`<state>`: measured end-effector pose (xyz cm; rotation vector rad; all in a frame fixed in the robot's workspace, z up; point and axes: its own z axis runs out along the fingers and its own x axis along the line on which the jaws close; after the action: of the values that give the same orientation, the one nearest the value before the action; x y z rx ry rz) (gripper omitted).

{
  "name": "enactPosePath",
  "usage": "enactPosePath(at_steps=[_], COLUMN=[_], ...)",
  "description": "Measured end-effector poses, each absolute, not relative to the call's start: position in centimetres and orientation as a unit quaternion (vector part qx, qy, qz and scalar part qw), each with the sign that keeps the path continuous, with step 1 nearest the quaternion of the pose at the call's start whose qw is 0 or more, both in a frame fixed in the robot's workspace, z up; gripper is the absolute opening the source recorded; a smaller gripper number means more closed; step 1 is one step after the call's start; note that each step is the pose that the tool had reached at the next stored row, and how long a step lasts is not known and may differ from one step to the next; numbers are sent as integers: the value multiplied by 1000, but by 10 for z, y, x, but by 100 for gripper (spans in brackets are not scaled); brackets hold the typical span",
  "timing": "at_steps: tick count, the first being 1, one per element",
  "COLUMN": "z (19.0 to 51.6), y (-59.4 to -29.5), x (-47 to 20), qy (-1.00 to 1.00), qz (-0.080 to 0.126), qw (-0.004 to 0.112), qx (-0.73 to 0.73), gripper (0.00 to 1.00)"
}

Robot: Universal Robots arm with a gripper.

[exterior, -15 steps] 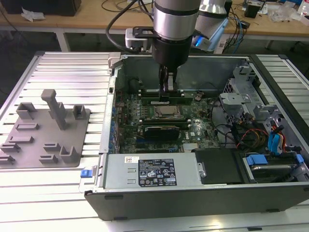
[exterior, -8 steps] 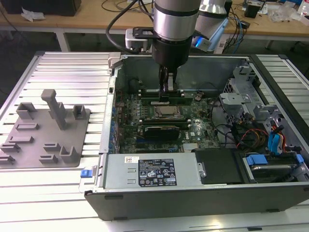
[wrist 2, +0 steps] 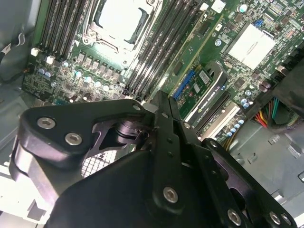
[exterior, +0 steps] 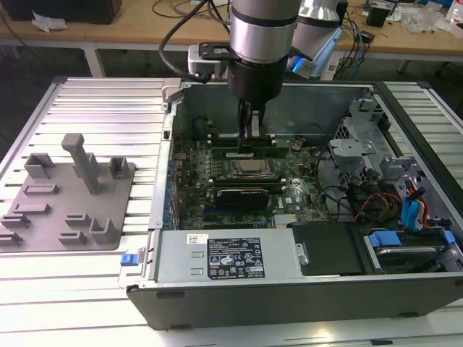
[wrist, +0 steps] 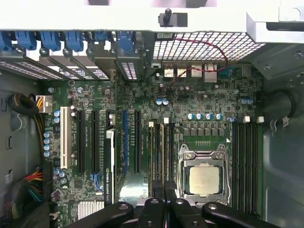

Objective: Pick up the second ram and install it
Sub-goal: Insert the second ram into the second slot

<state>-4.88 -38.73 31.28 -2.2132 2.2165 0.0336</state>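
The second ram [exterior: 224,152], a long green stick, is held on edge in my gripper above the memory slots just behind the processor [exterior: 249,170] inside the open computer case. My gripper [exterior: 250,141] comes straight down onto the middle of its top edge, with the fingers pressed close together on it. In the first wrist view the gripper [wrist: 164,190] sits over the slots beside the processor [wrist: 204,180], where the ram [wrist: 153,152] runs along them. In the second wrist view the gripper [wrist 2: 159,102] hangs above the slot rows, its fingers meeting in a thin line.
A grey fixture plate [exterior: 69,195] with raised blocks lies on the slatted table at the exterior view's left. Inside the case are a graphics card [exterior: 242,195], the power supply [exterior: 228,256], drive bays and cables [exterior: 405,210]. Case walls ring the board.
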Motion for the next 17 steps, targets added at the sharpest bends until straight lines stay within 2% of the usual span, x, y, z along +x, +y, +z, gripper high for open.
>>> enactPosePath(at_steps=[13,17], z=[283,274], y=[-387,-386], x=[-49,-49], qy=[708,708], qz=[11,14], qw=[5,8], qx=[-706,-706], gripper=[9,9])
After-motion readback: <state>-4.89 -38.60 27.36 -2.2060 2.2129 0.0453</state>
